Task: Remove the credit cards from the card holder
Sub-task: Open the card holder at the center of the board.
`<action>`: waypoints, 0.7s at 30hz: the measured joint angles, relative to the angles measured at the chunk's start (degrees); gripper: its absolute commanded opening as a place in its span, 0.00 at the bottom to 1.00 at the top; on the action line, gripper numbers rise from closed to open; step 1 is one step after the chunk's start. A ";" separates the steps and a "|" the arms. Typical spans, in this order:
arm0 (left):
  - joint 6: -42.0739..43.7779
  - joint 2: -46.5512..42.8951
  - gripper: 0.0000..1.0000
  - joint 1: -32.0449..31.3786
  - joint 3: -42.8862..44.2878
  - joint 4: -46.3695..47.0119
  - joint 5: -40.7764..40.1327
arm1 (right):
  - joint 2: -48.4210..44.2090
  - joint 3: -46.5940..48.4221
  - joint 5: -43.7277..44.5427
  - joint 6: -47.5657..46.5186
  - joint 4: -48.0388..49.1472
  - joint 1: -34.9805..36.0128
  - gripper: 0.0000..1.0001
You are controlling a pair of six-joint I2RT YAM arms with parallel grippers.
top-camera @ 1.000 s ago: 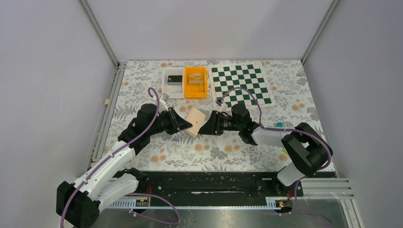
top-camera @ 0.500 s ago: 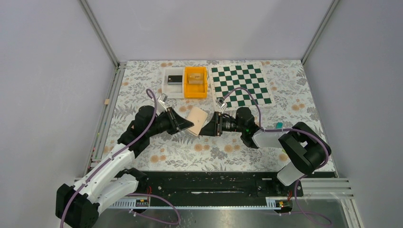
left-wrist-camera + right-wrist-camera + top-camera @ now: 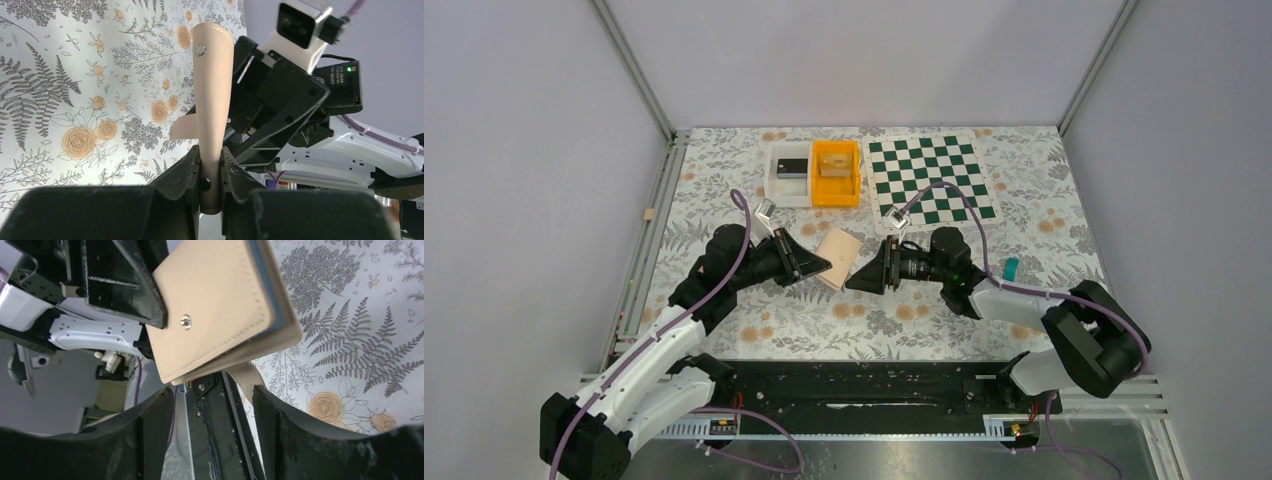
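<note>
1. Card holder [image 3: 837, 256] is up off the table, folded shut, tan outside showing. A blue edge peeks out along one side in the right wrist view. No cards visible.
2. Left gripper [image 3: 822, 268] is clamped narrow on one edge of the holder, which stands edge-on between the fingers in the left wrist view.
3. Right gripper [image 3: 856, 280] is just beside the holder on the opposite side, jaws standing apart and gripping nothing.
4. A tan strap [image 3: 244, 371] hangs from the holder into the gap between the right fingers. Contact cannot be told. A metal snap [image 3: 186, 320] shows on the flat face.
5. Judged step: opening the holder. The right gripper would do best to pinch the strap or the free flap only, then peel it away from the left gripper's hold.
6. The left grip should stay firm. It sits on a thin edge, so a hard tug could twist the holder out.
7. Surface: floral-print cloth on the table [image 3: 824, 325], flat and busy in pattern.
8. At the far edge sit a white tray [image 3: 776, 185], an orange bin [image 3: 836, 195] and a chessboard mat [image 3: 932, 178], all well apart from the grippers.
9. Room: plain grey walls on three sides, metal rails at the corners.
</note>
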 measured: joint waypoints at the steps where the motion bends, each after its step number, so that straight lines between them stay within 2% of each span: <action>1: 0.00 -0.04 0.00 0.00 0.00 -0.20 0.00 | -1.31 0.00 0.37 -1.51 -1.40 0.00 0.69; 5: 0.00 -0.04 0.00 0.00 0.00 -0.39 0.70 | -3.87 0.00 0.72 -5.66 -4.59 0.00 0.74; 15: -0.09 -0.48 0.00 0.00 0.00 -0.44 2.62 | -4.22 -0.02 1.01 -12.22 -7.98 0.00 0.75; 18: -0.46 -0.48 0.00 0.00 0.00 -0.37 3.04 | -3.85 -0.48 0.70 -12.17 -4.70 0.00 0.71; 21: -0.87 -0.46 0.00 0.00 0.00 -0.17 3.43 | -2.19 -0.81 0.50 -11.47 -0.22 0.00 0.58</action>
